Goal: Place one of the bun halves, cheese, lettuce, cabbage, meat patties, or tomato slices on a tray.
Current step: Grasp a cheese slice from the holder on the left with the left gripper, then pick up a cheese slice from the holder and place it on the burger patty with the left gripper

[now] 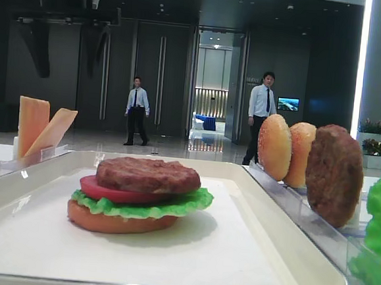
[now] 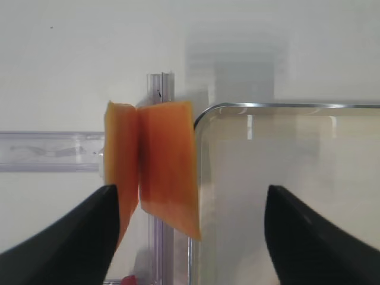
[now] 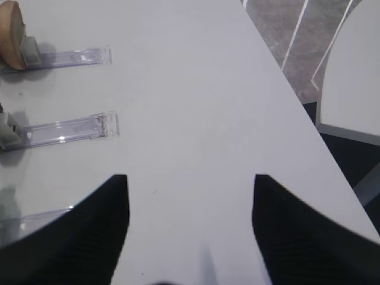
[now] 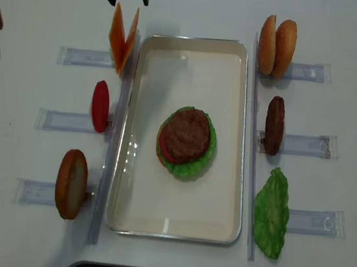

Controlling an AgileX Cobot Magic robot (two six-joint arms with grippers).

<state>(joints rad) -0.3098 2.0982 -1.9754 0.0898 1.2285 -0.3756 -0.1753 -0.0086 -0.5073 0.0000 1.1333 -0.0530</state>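
While its jaws stood wide apart and empty, the left gripper point(image 2: 190, 237) hung over the cheese point(image 2: 155, 160).

Two slices leaned in a V in a clear rack point(image 2: 160, 89) just ahead of the fingers, upright probably so that jaws could close on an edge. Beyond the right finger lay the tray point(image 4: 238, 180), its burger stack topped by a meat patty point(image 4: 187, 133); cheese seemed due next. The right gripper point(image 3: 190, 228) was also spread, over bare table.
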